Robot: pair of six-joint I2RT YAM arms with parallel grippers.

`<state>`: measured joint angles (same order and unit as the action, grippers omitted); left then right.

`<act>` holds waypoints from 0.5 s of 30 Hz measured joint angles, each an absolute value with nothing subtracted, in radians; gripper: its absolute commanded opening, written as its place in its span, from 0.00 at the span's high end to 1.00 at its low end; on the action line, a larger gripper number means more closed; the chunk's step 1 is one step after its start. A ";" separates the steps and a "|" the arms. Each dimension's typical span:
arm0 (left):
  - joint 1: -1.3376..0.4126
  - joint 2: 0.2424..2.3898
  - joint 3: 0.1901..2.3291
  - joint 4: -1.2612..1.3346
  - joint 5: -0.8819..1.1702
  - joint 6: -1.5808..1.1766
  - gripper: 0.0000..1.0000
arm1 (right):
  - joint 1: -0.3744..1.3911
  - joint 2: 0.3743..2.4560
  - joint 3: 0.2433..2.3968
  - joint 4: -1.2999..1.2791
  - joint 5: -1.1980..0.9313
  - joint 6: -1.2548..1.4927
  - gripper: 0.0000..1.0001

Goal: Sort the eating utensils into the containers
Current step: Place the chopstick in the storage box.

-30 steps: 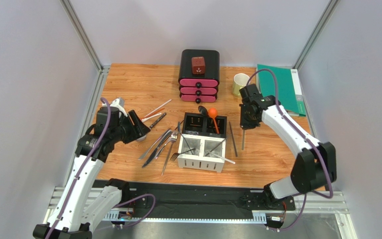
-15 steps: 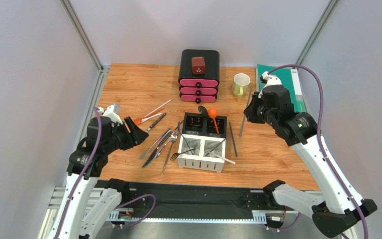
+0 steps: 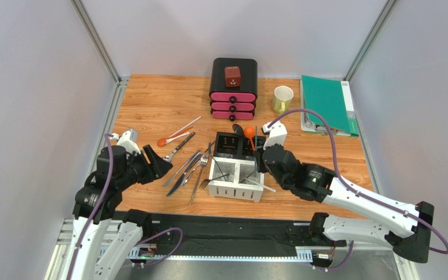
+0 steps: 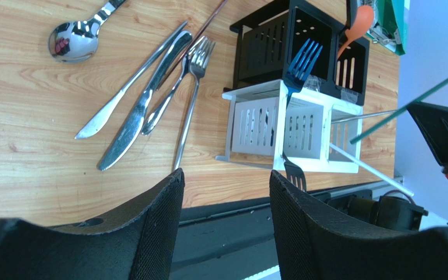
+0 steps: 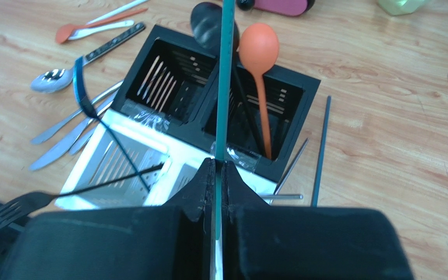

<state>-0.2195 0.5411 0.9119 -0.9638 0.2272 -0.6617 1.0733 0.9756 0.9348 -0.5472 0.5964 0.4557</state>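
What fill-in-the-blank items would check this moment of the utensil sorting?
1. The right pincer is shut on a thin dark ____.
2. The orange spoon stands in a ____ compartment of the caddy.
3. The left pincer hovers with its jaws ____.
4. In the top view, the pale green mug stands to the ____ of the drawer box.
Missing words: chopstick; black; open; right.
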 measured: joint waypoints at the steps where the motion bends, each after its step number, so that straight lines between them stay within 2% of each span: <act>1: -0.220 0.535 0.912 -0.977 0.227 -0.659 0.38 | 1.080 0.974 0.905 -0.516 0.622 0.454 1.00; 8: -0.220 0.511 0.924 -1.042 0.229 -0.636 0.38 | 1.086 0.977 0.799 -0.347 0.708 0.432 1.00; 15: -0.220 0.511 0.924 -1.065 0.246 -0.628 0.38 | 1.153 1.022 0.752 -0.282 0.762 0.489 1.00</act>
